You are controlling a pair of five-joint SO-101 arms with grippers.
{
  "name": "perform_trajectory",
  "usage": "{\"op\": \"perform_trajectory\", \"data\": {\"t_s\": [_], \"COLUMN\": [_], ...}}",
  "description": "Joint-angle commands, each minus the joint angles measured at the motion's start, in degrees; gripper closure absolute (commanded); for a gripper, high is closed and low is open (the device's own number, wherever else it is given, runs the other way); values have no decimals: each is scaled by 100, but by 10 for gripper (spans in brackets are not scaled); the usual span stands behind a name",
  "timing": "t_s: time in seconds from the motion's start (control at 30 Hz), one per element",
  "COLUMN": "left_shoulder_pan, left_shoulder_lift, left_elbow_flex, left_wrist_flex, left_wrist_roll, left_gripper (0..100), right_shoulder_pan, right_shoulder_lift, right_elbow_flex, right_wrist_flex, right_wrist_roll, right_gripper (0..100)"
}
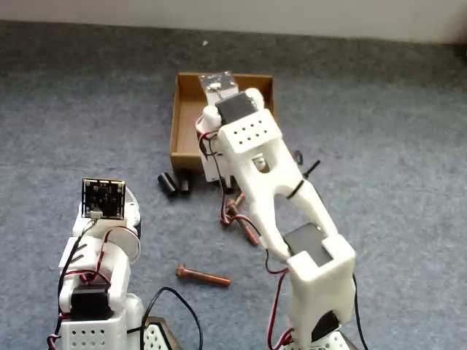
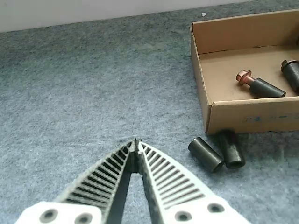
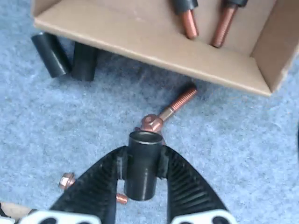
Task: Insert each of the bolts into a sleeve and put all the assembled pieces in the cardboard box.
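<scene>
While the right gripper clamps a black sleeve, we see the sleeve's long axis running in line with the jaws, its open mouth facing the far cardboard box. A bolt lies just beyond, shank pointing boxward. The left gripper, near left, is pressed closed on nothing.

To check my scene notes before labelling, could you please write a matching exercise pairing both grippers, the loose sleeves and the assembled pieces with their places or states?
Things:
1. left gripper
2. right gripper
3. two empty sleeves
4. assembled pieces

Places or states:
A. inside the cardboard box
B. shut on a black sleeve
C. shut, holding nothing
D. on the carpet, beside the box's outer wall

Pairs: 1-C, 2-B, 3-D, 4-A
</scene>
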Motion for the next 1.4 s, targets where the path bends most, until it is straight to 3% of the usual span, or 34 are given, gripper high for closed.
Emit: {"op": "perform_trajectory", "data": {"t_s": [0.0,0.1,0.37,0.57,0.83,1.07,1.23,1.37], "left_shoulder_pan": [-75,-75,-75,-75,-75,-75,-75,-75], "left_shoulder_lift": [-40,-40,-40,-40,-40,-40,-40,-40], "left_elbow_flex": [-101,-101,-101,-101,-110,-110,-110,-110], "left_wrist_flex": [-105,-105,-97,-105,-114,-114,-114,-105], "left_wrist_roll": [-44,-44,-44,-44,-44,-44,-44,-44], "left_gripper": [991,991,991,991,991,991,990,990], "right_shoulder_pan": [224,567,1218,1305,1305,1305,1305,1297], "right_shoulder_lift": [-919,-1130,-1138,-963,-189,-207,-119,-479], "right_elbow_flex": [769,1534,3424,4330,4180,3855,3811,3811], "right_wrist_flex": [22,-418,-2246,-3284,-3143,-2607,-2642,-2369], "right_wrist_roll": [70,88,1011,1266,1240,1266,1275,1231], "right_gripper": [992,992,992,991,887,887,991,994]}}
